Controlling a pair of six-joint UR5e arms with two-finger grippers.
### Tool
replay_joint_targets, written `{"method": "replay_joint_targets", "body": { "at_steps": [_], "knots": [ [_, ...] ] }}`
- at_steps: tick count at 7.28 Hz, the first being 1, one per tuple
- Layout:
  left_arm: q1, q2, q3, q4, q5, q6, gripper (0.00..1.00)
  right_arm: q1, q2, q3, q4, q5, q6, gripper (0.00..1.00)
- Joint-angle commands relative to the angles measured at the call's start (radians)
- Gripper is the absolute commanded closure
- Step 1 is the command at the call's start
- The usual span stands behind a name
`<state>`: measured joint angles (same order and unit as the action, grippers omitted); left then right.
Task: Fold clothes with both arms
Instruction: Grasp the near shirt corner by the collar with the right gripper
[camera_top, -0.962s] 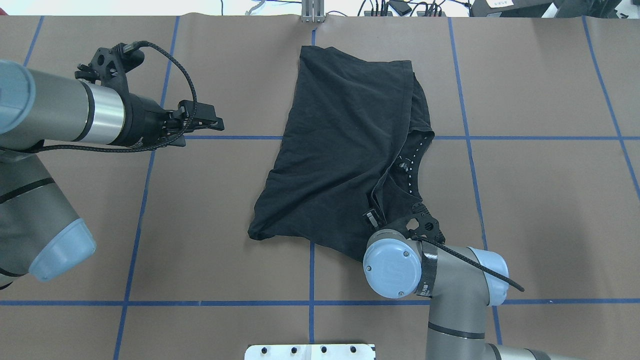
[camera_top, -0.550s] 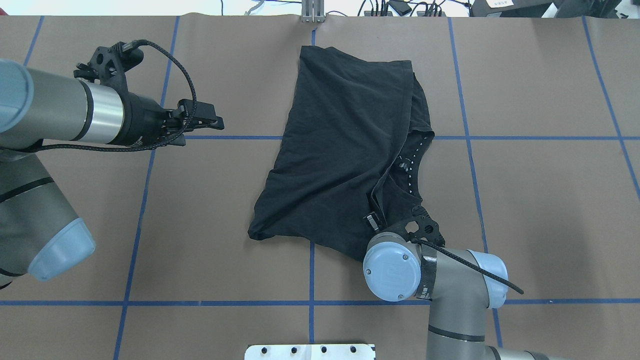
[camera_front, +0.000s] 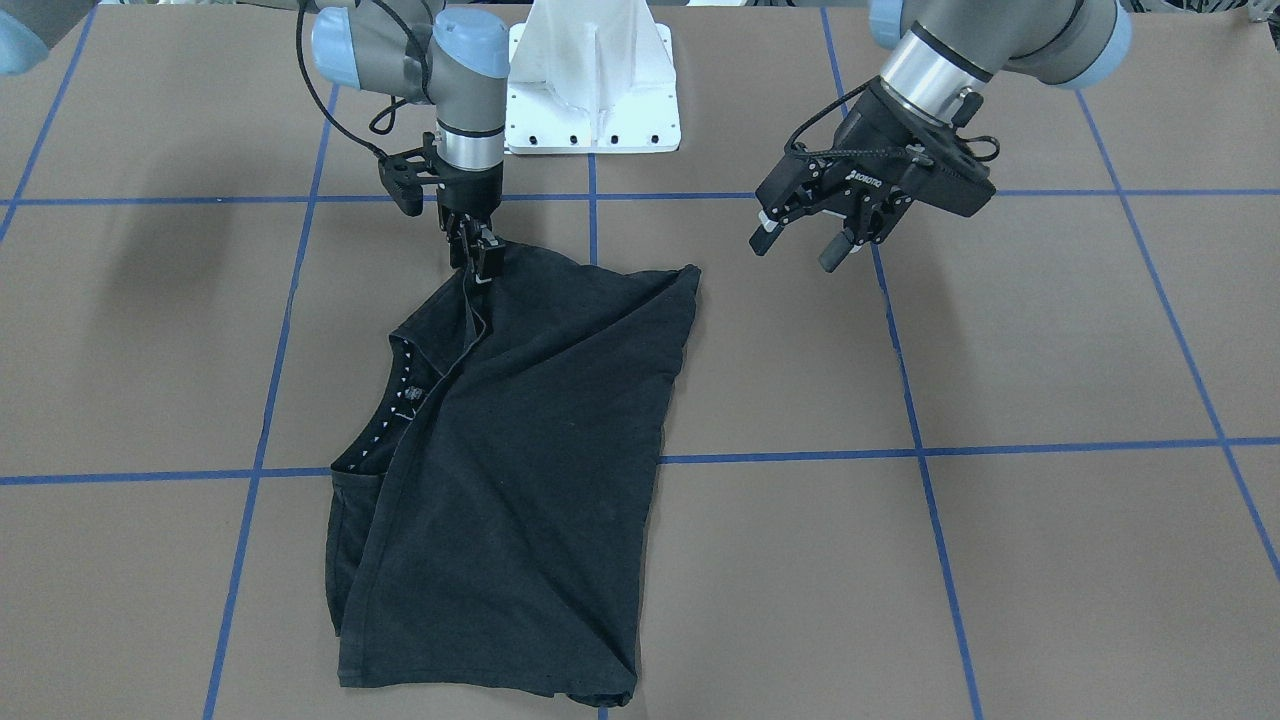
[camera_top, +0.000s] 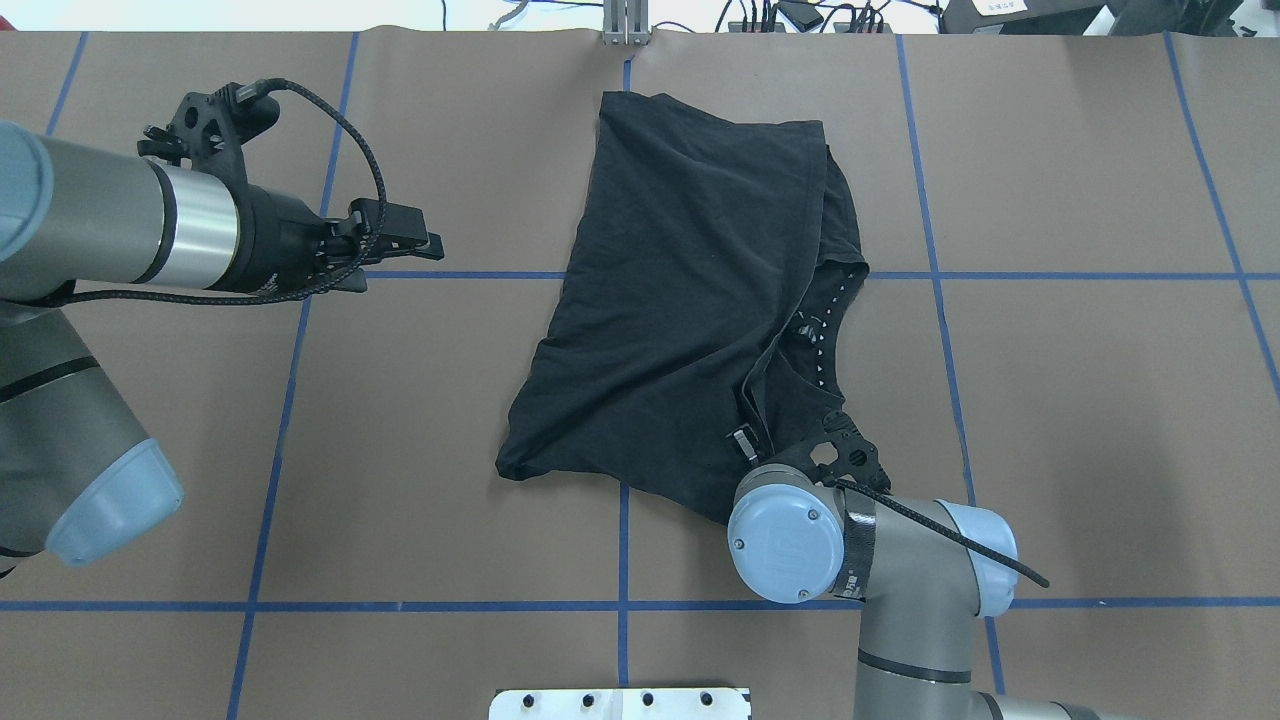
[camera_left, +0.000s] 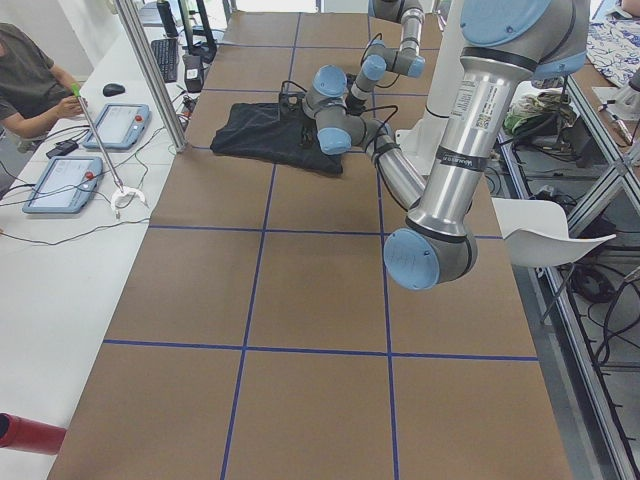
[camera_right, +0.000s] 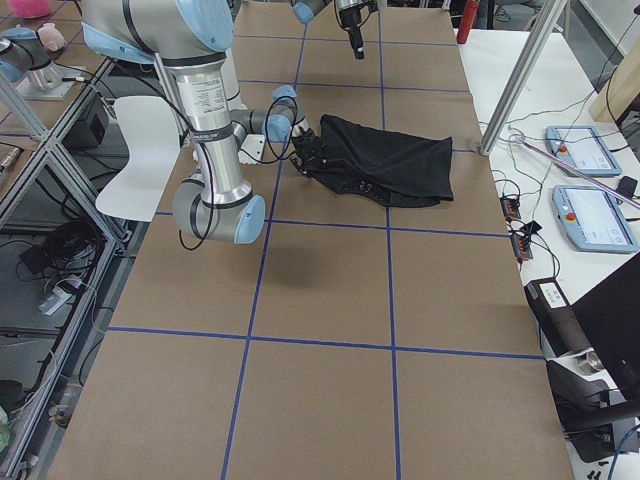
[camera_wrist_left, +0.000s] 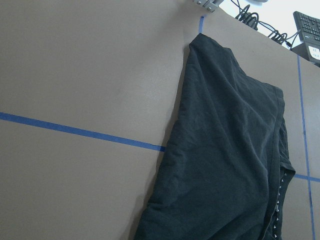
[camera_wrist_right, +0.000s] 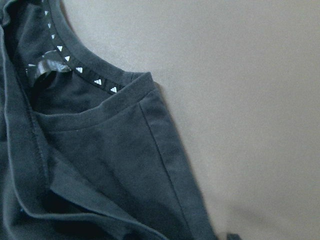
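The black T-shirt (camera_top: 690, 290) lies folded lengthwise in the middle of the table, its graphic hidden. The collar's inner band of small white triangles (camera_front: 400, 400) shows at one side, and close up in the right wrist view (camera_wrist_right: 80, 70). My right gripper (camera_front: 482, 268) points straight down at the shirt's edge nearest the robot and is closing on the cloth there; it also shows in the overhead view (camera_top: 742, 442). My left gripper (camera_front: 795, 252) is open and empty. It hovers above bare table well to the shirt's side (camera_top: 400, 262). The left wrist view shows the shirt (camera_wrist_left: 225, 165) ahead.
The brown table carries a blue tape grid. The white mounting pedestal (camera_front: 590, 90) stands at the robot's edge. Cables and a metal post (camera_top: 625, 25) line the far edge. An operator and tablets (camera_left: 90, 125) sit beyond it.
My left arm has stayed almost still. The right gripper and the shirt have hardly moved.
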<state>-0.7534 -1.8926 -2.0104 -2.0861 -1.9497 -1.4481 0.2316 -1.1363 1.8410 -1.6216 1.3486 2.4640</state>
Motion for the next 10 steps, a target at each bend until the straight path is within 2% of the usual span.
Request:
{"method": "replay_joint_targets", "body": {
  "at_steps": [1,6,8,10],
  "knots": [
    [-0.001,0.001,-0.004,0.0,0.0,0.0,0.01,0.008,0.004,0.004,0.0,0.004,-0.007,1.0],
    [-0.003,0.017,-0.031,0.001,-0.002,0.0,0.01,0.014,0.006,0.035,0.0,0.029,-0.022,1.0],
    [-0.001,0.017,-0.025,0.0,0.003,-0.006,0.01,0.02,-0.029,0.101,-0.012,0.047,-0.04,1.0],
    [0.005,0.015,-0.002,-0.012,0.02,-0.061,0.01,0.02,-0.147,0.209,-0.011,0.049,-0.066,1.0]
  ]
}}
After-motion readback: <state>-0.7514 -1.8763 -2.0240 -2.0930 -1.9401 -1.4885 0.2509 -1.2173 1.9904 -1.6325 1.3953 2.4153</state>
